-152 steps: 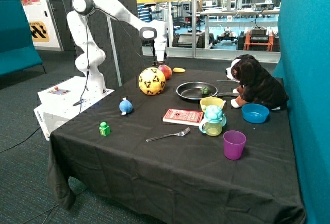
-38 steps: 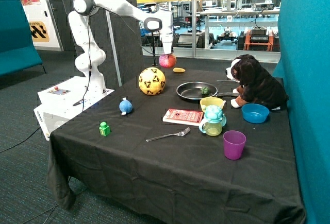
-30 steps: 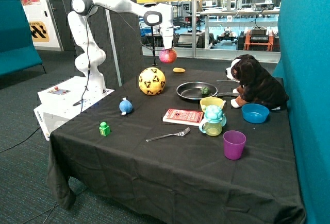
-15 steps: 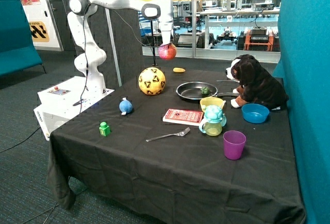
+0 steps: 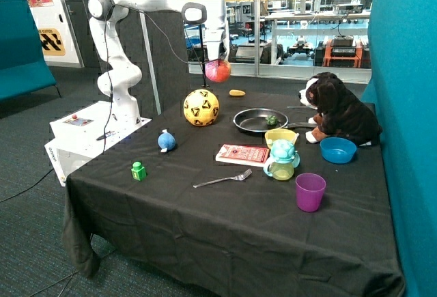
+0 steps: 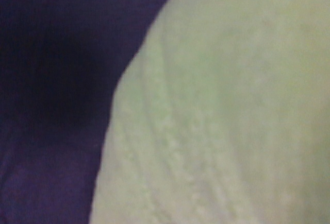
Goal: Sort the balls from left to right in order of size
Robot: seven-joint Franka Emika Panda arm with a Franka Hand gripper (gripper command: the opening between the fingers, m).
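From the green block (image 5: 138,171) by the table's near edge, past the small blue ball (image 5: 166,140) and the yellow ball (image 5: 201,107), the gripper (image 5: 218,63) hung pinching the red ball (image 5: 218,71) in open air above the table's far edge (image 5: 273,95).

Red ball (image 5: 218,71) aloft above yellow ball (image 5: 201,107).

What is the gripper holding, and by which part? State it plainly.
The gripper holds the red ball from above, by its top, lifted clear above the table behind the yellow soccer ball.
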